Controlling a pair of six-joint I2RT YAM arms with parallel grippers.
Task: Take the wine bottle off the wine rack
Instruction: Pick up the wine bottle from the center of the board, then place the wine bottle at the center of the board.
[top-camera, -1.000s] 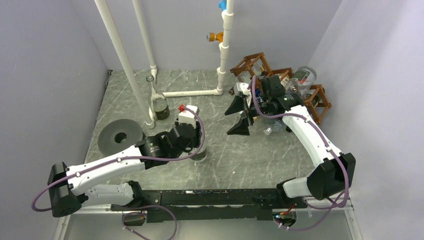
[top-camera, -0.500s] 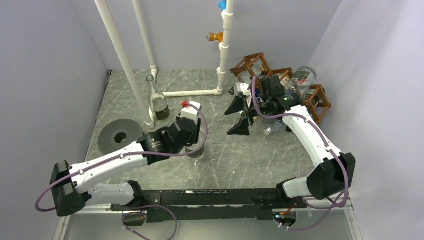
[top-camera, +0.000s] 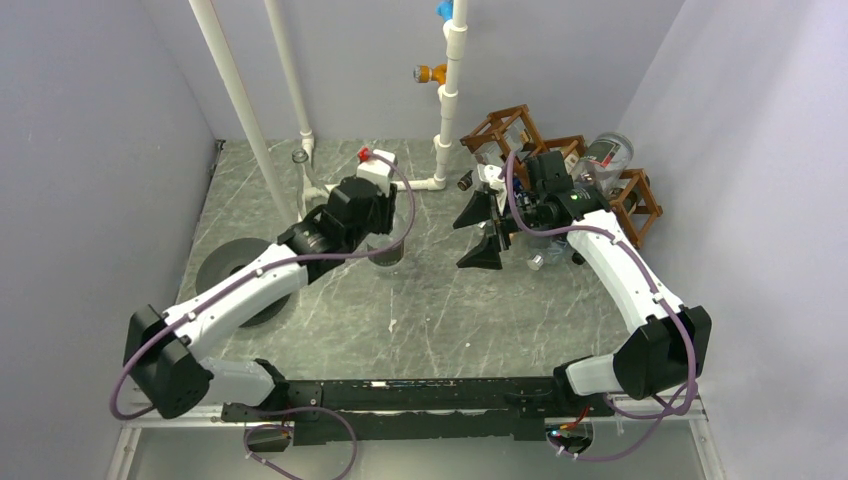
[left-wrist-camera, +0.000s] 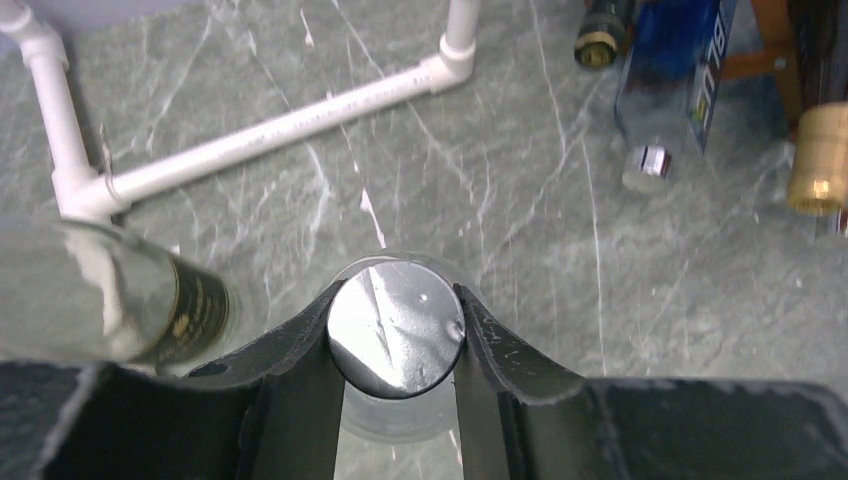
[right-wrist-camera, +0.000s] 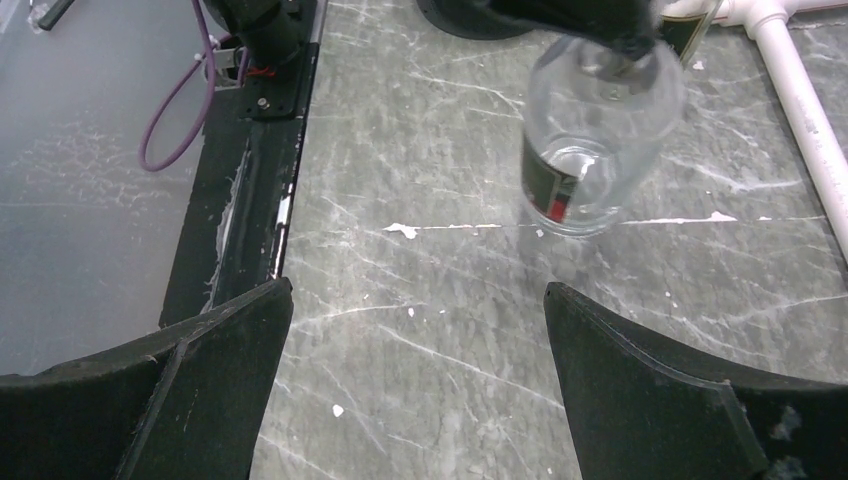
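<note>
A clear glass wine bottle (top-camera: 388, 252) with a dark label and a silver cap (left-wrist-camera: 397, 327) is held upright in the air over mid-table, off the rack. My left gripper (left-wrist-camera: 397, 300) is shut on its neck from the side, and the right wrist view also shows the bottle (right-wrist-camera: 590, 150). The brown wooden wine rack (top-camera: 497, 128) sits at the back right. It holds a clear labelled bottle (top-camera: 606, 155), a blue bottle (left-wrist-camera: 670, 80) and dark gold-capped necks (left-wrist-camera: 818, 160). My right gripper (top-camera: 470, 238) hangs open in front of the rack, nothing between its fingers (right-wrist-camera: 640, 380).
White PVC pipes (top-camera: 385, 185) run along the table's back and up the wall. Another glass bottle (left-wrist-camera: 100, 290) stands by the left pipe, mostly behind my left arm from above. A grey disc (top-camera: 222, 265) lies at the left. Walls close in on both sides.
My left gripper closed on the bottle's neck, then carried it from near the table's front toward the back. The right arm stayed still and open.
</note>
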